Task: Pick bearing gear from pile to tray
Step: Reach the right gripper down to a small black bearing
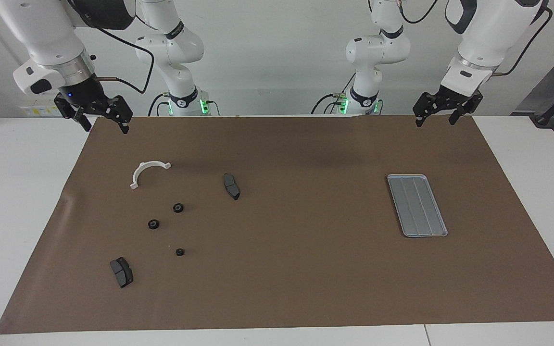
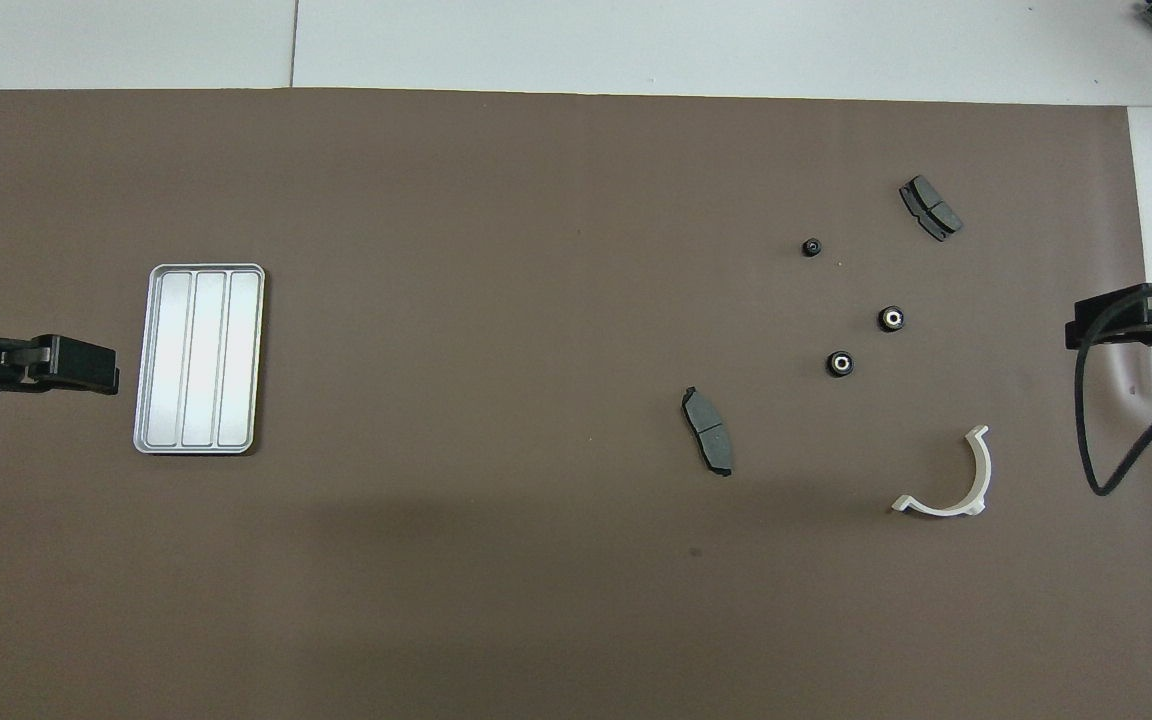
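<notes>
The pile lies scattered toward the right arm's end of the brown mat. It holds three small black bearing gears, seen from overhead as gears. With them lie a white half-ring bracket and two dark grey brake pads. The silver ribbed tray sits empty toward the left arm's end. My right gripper hangs open and empty, high above the mat's edge near the pile. My left gripper hangs open and empty, high near the tray's end.
The brown mat covers most of the white table. A wide stretch of bare mat separates the pile from the tray. A black cable loops down from the right arm.
</notes>
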Robot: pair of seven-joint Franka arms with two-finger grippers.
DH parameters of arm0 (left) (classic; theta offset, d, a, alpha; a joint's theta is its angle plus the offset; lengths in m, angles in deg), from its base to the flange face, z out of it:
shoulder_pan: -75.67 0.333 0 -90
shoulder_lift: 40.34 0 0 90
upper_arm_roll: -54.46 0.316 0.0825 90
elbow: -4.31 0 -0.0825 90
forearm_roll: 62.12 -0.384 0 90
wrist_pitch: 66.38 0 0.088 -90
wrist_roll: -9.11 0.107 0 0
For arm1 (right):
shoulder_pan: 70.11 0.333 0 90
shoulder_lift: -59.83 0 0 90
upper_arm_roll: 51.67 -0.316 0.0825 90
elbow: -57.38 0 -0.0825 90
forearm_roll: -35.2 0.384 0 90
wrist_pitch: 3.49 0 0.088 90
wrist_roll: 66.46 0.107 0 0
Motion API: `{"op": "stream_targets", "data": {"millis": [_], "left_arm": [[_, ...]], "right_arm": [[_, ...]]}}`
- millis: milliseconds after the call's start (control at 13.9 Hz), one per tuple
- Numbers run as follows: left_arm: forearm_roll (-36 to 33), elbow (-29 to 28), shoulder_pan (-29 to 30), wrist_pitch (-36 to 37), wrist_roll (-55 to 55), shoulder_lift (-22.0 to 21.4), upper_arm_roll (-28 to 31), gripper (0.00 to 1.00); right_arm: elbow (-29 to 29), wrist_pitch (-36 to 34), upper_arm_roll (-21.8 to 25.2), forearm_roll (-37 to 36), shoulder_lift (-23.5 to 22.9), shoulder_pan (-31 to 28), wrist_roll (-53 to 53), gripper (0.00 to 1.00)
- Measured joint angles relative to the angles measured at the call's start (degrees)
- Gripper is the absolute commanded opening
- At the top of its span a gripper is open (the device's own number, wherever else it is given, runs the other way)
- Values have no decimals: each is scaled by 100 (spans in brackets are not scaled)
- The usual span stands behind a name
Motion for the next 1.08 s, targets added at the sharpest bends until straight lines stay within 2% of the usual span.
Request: {"op": "stream_targets", "data": {"millis": [431, 861, 1077], "left_arm": [[0, 0, 0, 0, 0, 0, 0, 100], [0, 0, 0, 0, 0, 0, 0, 100], [0, 0, 0, 0, 0, 0, 0, 100]], "right_arm": [[139, 77, -49, 0, 28, 25, -11, 100], [927, 1434, -72, 0, 77, 34, -58, 100], [1215, 1982, -73, 0, -143, 35, -270, 100]]}}
